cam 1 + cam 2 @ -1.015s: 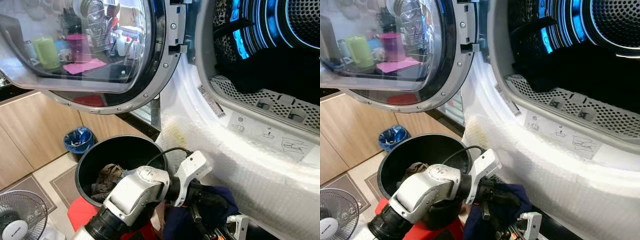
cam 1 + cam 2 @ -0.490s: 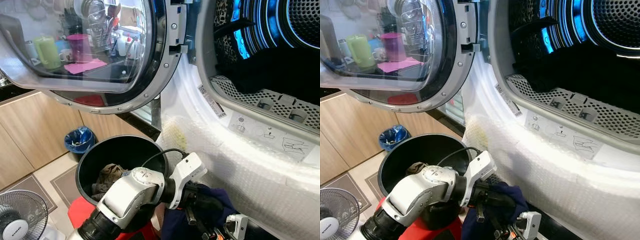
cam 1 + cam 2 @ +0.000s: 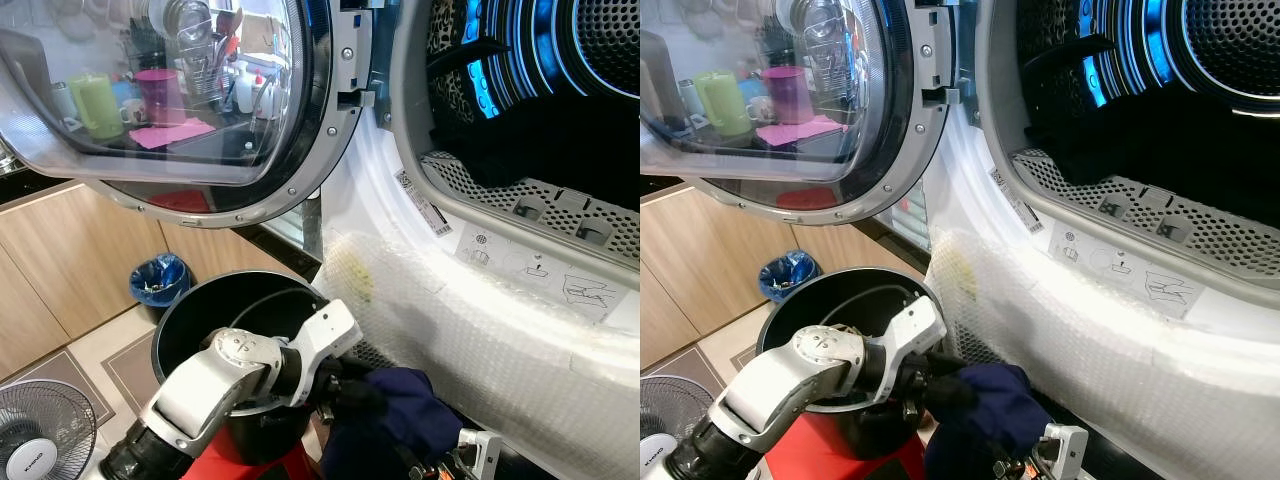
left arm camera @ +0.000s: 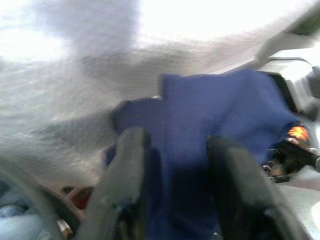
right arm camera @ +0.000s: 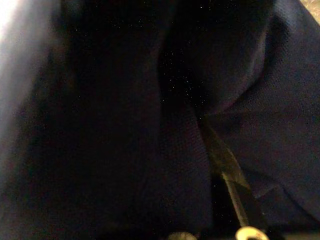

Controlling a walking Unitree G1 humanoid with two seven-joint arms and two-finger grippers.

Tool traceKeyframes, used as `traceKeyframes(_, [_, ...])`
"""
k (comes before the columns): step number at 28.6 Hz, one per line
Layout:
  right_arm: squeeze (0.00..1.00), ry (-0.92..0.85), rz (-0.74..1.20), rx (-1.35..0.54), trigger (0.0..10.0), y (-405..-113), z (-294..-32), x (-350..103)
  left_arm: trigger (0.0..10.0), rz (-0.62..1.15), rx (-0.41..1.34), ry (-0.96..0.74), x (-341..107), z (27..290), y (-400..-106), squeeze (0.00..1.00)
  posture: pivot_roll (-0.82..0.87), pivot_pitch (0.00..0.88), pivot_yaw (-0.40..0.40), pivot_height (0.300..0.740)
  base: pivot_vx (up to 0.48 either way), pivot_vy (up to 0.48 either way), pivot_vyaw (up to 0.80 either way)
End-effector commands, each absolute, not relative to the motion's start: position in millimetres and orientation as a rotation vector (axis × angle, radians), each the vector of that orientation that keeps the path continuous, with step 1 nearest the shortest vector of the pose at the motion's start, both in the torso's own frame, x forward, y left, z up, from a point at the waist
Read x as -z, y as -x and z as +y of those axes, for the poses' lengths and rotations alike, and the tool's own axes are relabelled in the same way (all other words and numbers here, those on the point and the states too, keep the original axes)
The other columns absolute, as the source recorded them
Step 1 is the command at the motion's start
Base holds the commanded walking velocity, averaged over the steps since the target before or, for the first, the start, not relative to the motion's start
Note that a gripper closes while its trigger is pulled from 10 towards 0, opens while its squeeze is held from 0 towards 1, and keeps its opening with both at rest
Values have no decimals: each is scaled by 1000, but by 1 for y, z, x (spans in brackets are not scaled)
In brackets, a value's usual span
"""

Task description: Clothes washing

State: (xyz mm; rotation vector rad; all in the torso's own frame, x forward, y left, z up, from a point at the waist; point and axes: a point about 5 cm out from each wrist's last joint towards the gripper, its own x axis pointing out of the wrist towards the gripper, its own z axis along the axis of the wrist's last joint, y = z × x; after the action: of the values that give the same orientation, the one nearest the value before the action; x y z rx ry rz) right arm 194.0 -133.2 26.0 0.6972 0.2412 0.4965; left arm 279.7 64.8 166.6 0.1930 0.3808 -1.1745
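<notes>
A navy blue garment (image 3: 395, 415) hangs bunched at the foot of the washer, just right of the black laundry basket (image 3: 200, 300). My left gripper (image 3: 335, 385) reaches across the basket's rim and is open, not holding this garment; the left wrist view has blue cloth (image 4: 215, 115) beyond the two parted black fingers (image 4: 132, 165). My right gripper (image 3: 455, 462) sits low at the garment's right side, mostly buried in the cloth, and dark navy fabric (image 5: 125, 125) covers its wrist view. The washer drum (image 3: 590, 60) stands open above, with dark clothes (image 3: 540, 140) inside.
The round glass washer door (image 3: 180, 90) is swung open to the left, over the basket. The basket rests on a red stool (image 3: 830, 455). A blue bin (image 3: 158, 280) stands by wooden cabinets, and a fan (image 3: 40, 435) is at the lower left.
My left arm has drawn back to the left over the basket, hiding the brown clothes inside. More of the navy garment now shows, bunched into a rounder lump.
</notes>
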Motion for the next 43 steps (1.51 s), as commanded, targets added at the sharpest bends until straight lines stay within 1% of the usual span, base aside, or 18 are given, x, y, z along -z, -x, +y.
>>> traceKeyframes(1, [0, -699, 220, -495, 0, -192, -136, -28, 10000, 344, 1041, -183, -172, 80, -290, 1000, 124, 0, 41, 740, 0, 0, 0])
traceKeyframes(3, [0, -689, 220, -500, 0, -187, -139, -27, 10000, 310, 870, -111, -171, 95, -307, 1000, 125, 0, 38, 740, 0, 0, 0])
traceKeyframes(7, [0, -681, 227, -537, 0, -177, -140, -29, 10000, 241, 616, -212, -164, 121, -327, 1000, 125, 0, 34, 740, 0, 0, 0])
traceKeyframes(8, [0, -672, 227, -576, 0, -170, -139, -34, 10000, 227, 479, -231, -158, 136, -334, 1000, 125, 0, 34, 740, 0, 0, 0])
traceKeyframes(11, [0, -658, 218, -621, 0, -162, -138, -41, 10000, 194, 355, -265, -154, 150, -338, 1000, 118, 0, 31, 740, 0, 0, 0])
traceKeyframes(12, [0, -640, 202, -660, 0, -156, -139, -50, 10000, 189, 268, -263, -148, 160, -339, 98, 114, 0, 25, 740, 0, 0, 0])
traceKeyframes(13, [0, -618, 178, -691, 0, -152, -139, -60, 10000, 193, 192, -241, -142, 168, -341, 0, 113, 0, 23, 740, 0, 0, 0])
traceKeyframes(15, [0, -598, 102, -720, 0, -153, -140, -82, 10000, 197, 164, -277, -135, 172, -342, 0, 111, 3, 23, 740, 0, 0, 0])
traceKeyframes(22, [0, -488, -425, -877, 0, -182, -142, -218, 10000, 180, 173, -285, -124, 161, -346, 0, 83, 6, 26, 740, 0, 0, 0])
traceKeyframes(23, [0, -488, -425, -877, 0, -182, -142, -218, 10000, 180, 173, -285, -124, 161, -346, 0, 83, 6, 26, 740, 0, 0, 0])
traceKeyframes(26, [0, -441, -616, -888, 0, -196, -152, -269, 10000, 171, 177, -292, -122, 160, -348, 0, 82, 0, 24, 740, 0, 0, 0])
traceKeyframes(30, [0, -330, -748, -892, 0, -220, -164, -325, 10000, 176, 179, -292, -119, 158, -349, 0, 68, 0, 27, 740, 0, 0, 0])
traceKeyframes(31, [0, -330, -748, -892, 0, -220, -164, -325, 10000, 176, 179, -292, -119, 158, -349, 0, 68, 0, 27, 740, 0, 0, 0])
traceKeyframes(35, [0, -273, -814, -816, 0, -260, -184, -388, 10000, 172, 192, -293, -116, 154, -351, 0, 56, 0, 21, 740, 0, 0, 0])
traceKeyframes(39, [0, -239, -771, -626, 0, -307, -207, -433, 10000, 167, 199, -284, -116, 149, -351, 0, 54, 0, 15, 740, 0, 0, 0])
traceKeyframes(40, [0, -239, -771, -626, 0, -307, -207, -433, 10000, 167, 199, -284, -116, 149, -351, 0, 54, 0, 15, 740, 0, 0, 0])
traceKeyframes(41, [0, -242, -754, -530, 0, -327, -218, -457, 10000, 165, 202, -280, -115, 148, -351, 0, 54, 0, 15, 740, 0, 0, 0])
traceKeyframes(43, [0, -267, -740, -459, 0, -335, -225, -468, 10000, 166, 203, -279, -115, 148, -351, 0, 56, 0, 15, 740, 0, 0, 0])
